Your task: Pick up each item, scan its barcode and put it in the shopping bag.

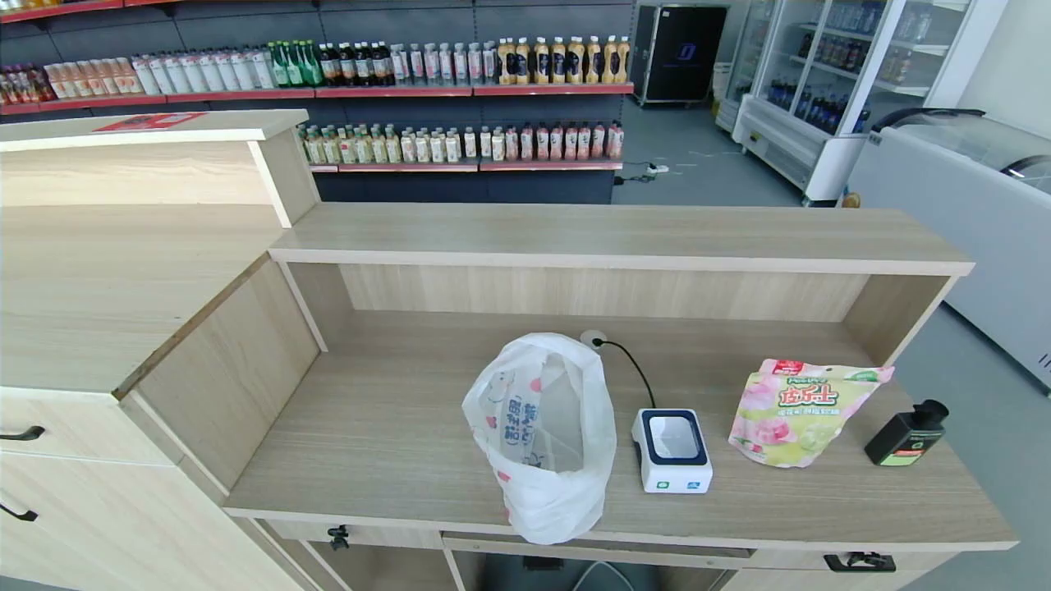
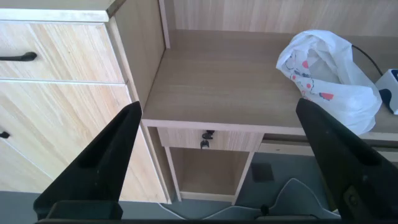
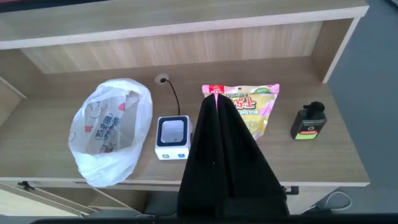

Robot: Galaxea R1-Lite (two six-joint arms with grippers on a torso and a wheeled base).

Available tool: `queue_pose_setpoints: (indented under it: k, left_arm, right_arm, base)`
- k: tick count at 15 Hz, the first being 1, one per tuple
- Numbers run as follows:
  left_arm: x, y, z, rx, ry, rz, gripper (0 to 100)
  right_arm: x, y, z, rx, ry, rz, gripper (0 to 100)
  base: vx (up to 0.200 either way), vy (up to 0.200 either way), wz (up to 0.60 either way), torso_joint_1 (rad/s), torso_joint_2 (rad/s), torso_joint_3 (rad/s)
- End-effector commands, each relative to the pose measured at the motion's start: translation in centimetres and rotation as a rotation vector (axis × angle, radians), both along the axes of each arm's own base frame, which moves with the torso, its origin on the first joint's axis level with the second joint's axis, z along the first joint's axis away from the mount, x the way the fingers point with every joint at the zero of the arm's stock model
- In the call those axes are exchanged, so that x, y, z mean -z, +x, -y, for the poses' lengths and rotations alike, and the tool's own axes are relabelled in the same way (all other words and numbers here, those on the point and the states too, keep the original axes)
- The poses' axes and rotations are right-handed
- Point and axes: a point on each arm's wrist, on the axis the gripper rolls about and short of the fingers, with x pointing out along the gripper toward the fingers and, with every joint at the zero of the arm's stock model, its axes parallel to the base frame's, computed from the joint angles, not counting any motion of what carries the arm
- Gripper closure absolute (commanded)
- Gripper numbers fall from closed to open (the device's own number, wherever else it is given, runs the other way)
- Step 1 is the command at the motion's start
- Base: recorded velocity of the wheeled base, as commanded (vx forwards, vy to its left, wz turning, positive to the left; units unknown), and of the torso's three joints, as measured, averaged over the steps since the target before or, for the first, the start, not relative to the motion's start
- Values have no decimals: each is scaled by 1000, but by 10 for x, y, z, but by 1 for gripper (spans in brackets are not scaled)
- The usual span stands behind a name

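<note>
A white plastic shopping bag (image 1: 546, 435) stands open on the wooden counter (image 1: 386, 427); it also appears in both wrist views (image 2: 326, 78) (image 3: 112, 137). Right of it lies the white barcode scanner (image 1: 672, 450) (image 3: 172, 137), window facing up. A pink and green snack pouch (image 1: 800, 410) (image 3: 258, 112) lies flat further right, and a small black bottle (image 1: 907, 435) (image 3: 308, 122) stands near the counter's right end. My left gripper (image 2: 217, 106) is open and empty, held off the counter's front left edge. My right gripper (image 3: 214, 99) is shut with nothing in it, held above and in front of the counter, its tips over the pouch's edge.
A raised shelf (image 1: 624, 238) runs along the counter's back, with side walls at both ends. The scanner's black cable (image 1: 632, 365) leads to a hole at the back. A taller cabinet with drawers (image 2: 56, 112) stands to the left. Bare counter lies left of the bag.
</note>
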Motion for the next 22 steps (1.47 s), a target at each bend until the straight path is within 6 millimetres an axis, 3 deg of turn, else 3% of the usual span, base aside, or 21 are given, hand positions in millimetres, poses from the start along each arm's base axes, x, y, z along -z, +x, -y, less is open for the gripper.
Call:
queue_pose_setpoints:
  k: [1,2,6,9,12,16,22]
  left_arm:
    - [0,0,0,0,0,1,0]
    - [0,0,0,0,0,1,0]
    - [0,0,0,0,0,1,0]
    - [0,0,0,0,0,1,0]
    - [0,0,0,0,0,1,0]
    - [0,0,0,0,0,1,0]
    - [0,0,0,0,0,1,0]
  right_arm:
    - [-36,127,5,55,15,-186,100]
    - [-31,136,5,50,21,-212,0]
    - [6,223,10,130,209,-305,0]
    - [51,258,15,354,369,-589,0]
    - [77,284,15,428,524,-635,0]
    - [87,319,11,441,617,-617,0]
    - [129,336,12,477,597,-706,0]
  base:
    - [0,0,0,0,0,0]
    - [0,0,0,0,0,0]
    - [0,0,0,0,0,0]
    - [0,0,0,0,0,0]
    - [0,0,0,0,0,0]
    - [0,0,0,0,0,0]
    - [0,0,0,0,0,0]
